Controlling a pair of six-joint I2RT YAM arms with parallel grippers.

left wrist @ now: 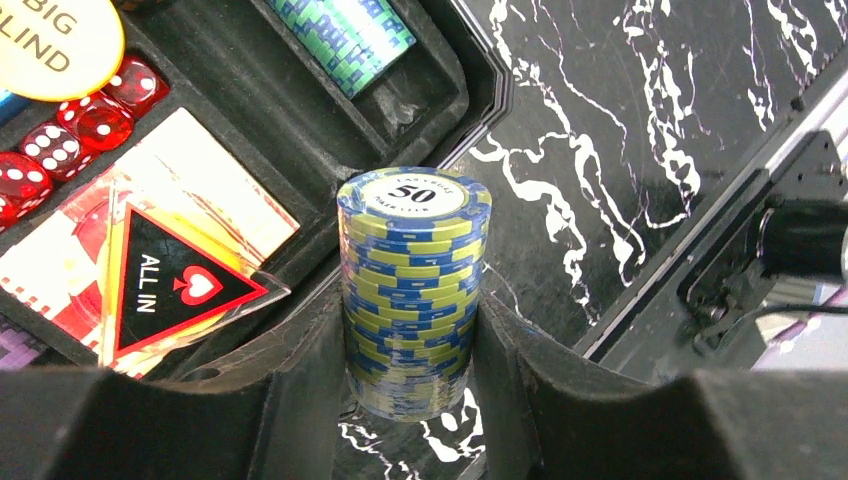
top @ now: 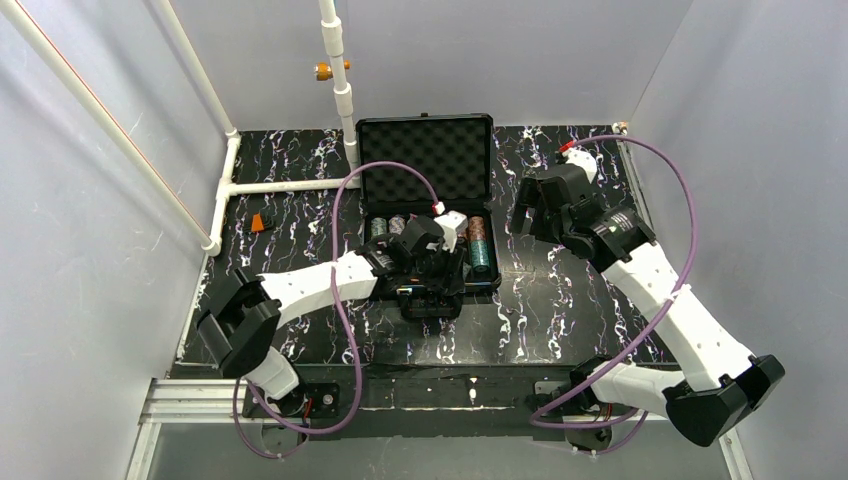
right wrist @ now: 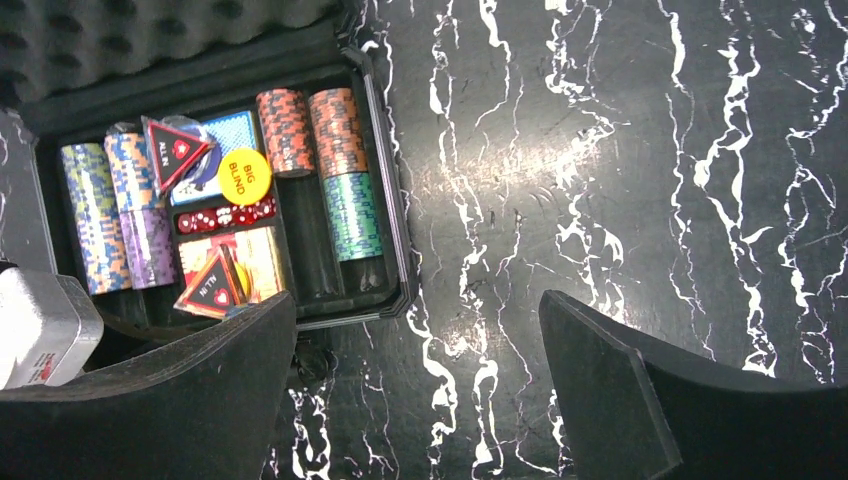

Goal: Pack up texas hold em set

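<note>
The black case point(top: 425, 150) lies open at the back centre, its foam lid raised. My left gripper point(top: 432, 285) hangs over the case's front edge, shut on a stack of blue-and-yellow "50" chips point(left wrist: 413, 260), gripped between both fingers point(left wrist: 300, 400). Below it the case tray point(left wrist: 300, 130) holds red dice point(left wrist: 60, 140), a "BIG BLIND" disc point(left wrist: 50, 45), an "ALL IN" triangle point(left wrist: 175, 285) on a card deck, and green chips point(left wrist: 345, 35). My right gripper point(right wrist: 415, 400) is open and empty over the table, right of the case point(right wrist: 390, 200). Chip rows point(right wrist: 310, 130) fill the tray; one slot point(right wrist: 305, 250) beside the green row is bare.
A white pipe frame point(top: 280, 186) runs along the back left. A small orange block point(top: 262, 222) lies on the marbled table point(top: 560, 310) at the left. Purple cables point(top: 345, 320) loop from both arms. Grey walls close in the sides.
</note>
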